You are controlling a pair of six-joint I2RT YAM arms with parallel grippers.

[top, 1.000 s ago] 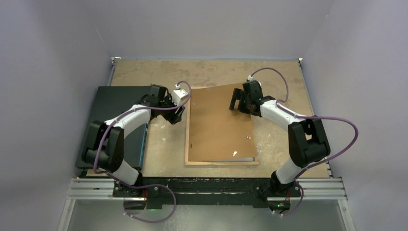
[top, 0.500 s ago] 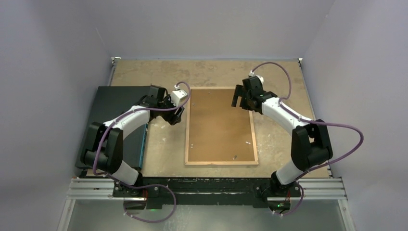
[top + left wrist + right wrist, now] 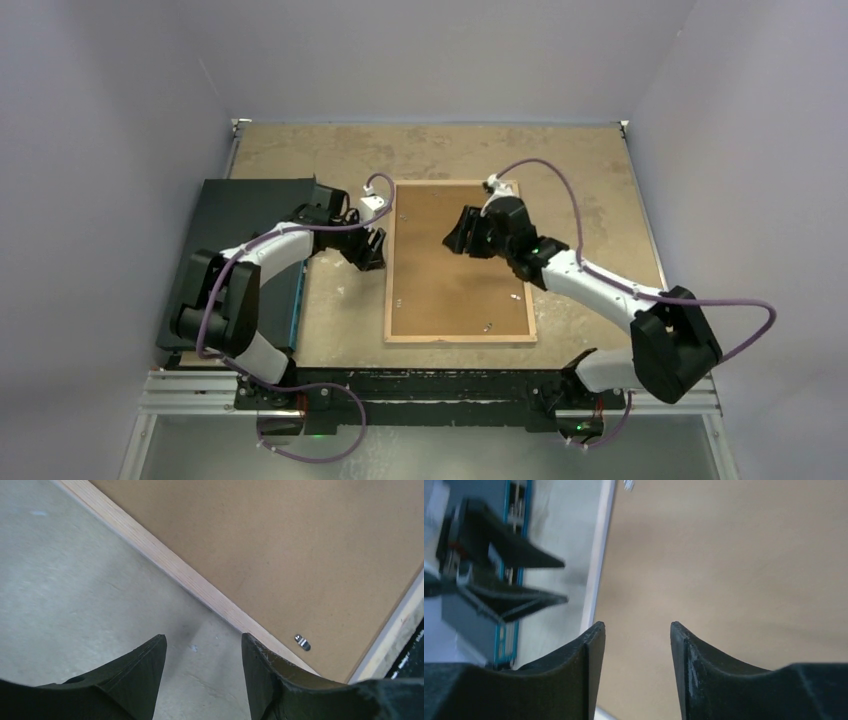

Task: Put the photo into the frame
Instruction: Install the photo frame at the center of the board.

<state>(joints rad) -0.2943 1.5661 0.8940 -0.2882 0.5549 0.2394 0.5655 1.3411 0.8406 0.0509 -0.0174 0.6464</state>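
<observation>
The frame (image 3: pixel 390 280) lies face down in the middle of the table, light wood back up. Its brown backing board (image 3: pixel 455 290) sits flat inside the border. The photo is not visible in any view. My left gripper (image 3: pixel 368 252) is open and empty, low over the table just left of the frame's left rail (image 3: pixel 200 585). Its fingertips (image 3: pixel 203 642) straddle bare table beside the rail. My right gripper (image 3: pixel 455 240) is open and empty, hovering over the upper part of the backing board (image 3: pixel 724 555), pointing left toward the left rail (image 3: pixel 599 565).
A plain dark flat board (image 3: pixel 240 230) with a blue edge lies at the left under my left arm. Small metal clips (image 3: pixel 488 322) sit on the backing board near its lower end; one shows in the left wrist view (image 3: pixel 302 642).
The backing board, tilted up and askew one second ago, now lies flat in the frame. My right gripper moved from the board's top right corner leftward over the board. The left gripper shifted slightly nearer.
</observation>
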